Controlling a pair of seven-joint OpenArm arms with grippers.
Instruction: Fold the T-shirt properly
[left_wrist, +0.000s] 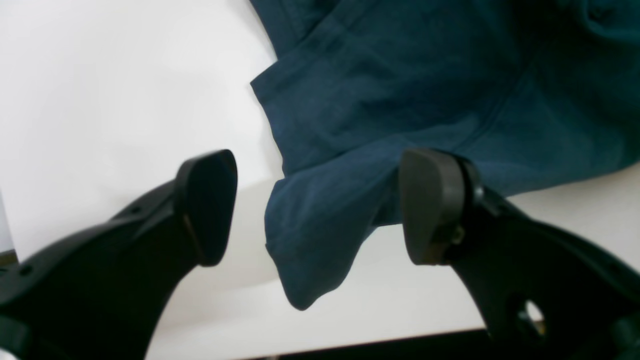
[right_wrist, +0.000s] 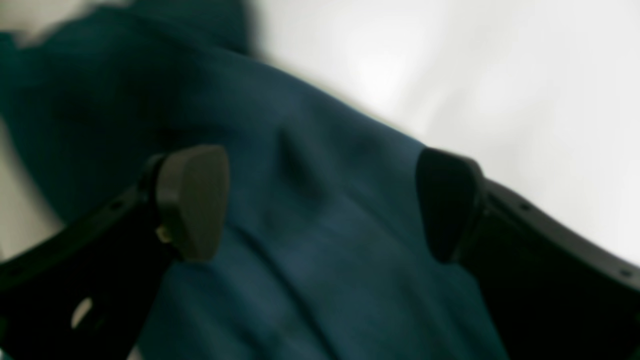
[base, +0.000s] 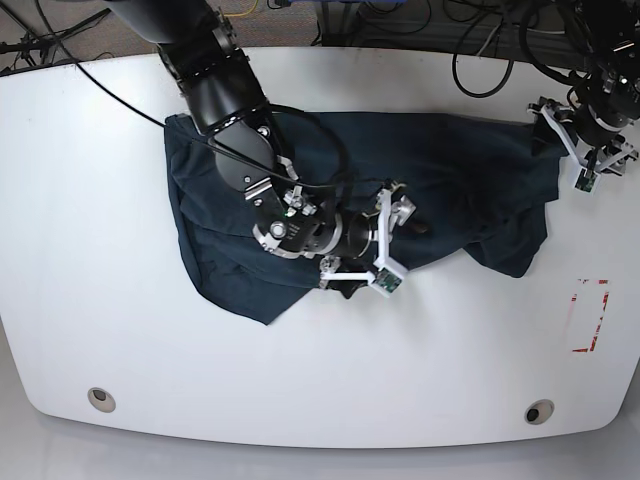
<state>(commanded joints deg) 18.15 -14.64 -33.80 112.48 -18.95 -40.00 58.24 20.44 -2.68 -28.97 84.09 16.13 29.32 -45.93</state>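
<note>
The black padded fingertips of the left gripper stand wide apart with nothing pinched between them. Directly below and between them lies a loose, pointed flap of the large dark navy-blue, soft cloth T-shirt; one finger overlaps the cloth in view, though whether it touches cannot be told. The matching black right gripper is also spread wide, holding nothing, over a broad, rumpled stretch of the same shirt, whose edge slants past one fingertip; that view is blurred, so its height above the fabric is unclear. Just past the left fingers, the cloth overlaps itself in layers with a squared corner, then runs across toward the area under the right arm. The shirt looks light and limp, likely to drape and crumple rather than slide as a flat sheet, and it should bear firm pinching without harm. The left flap seems the handiest hold, taken at its outer edge with every wanted layer caught; for the right fingers, the slanting edge should serve better than the middle, where a pinch would only raise a ridge. Farther out from both sets of fingers spreads the smooth white table.
</note>
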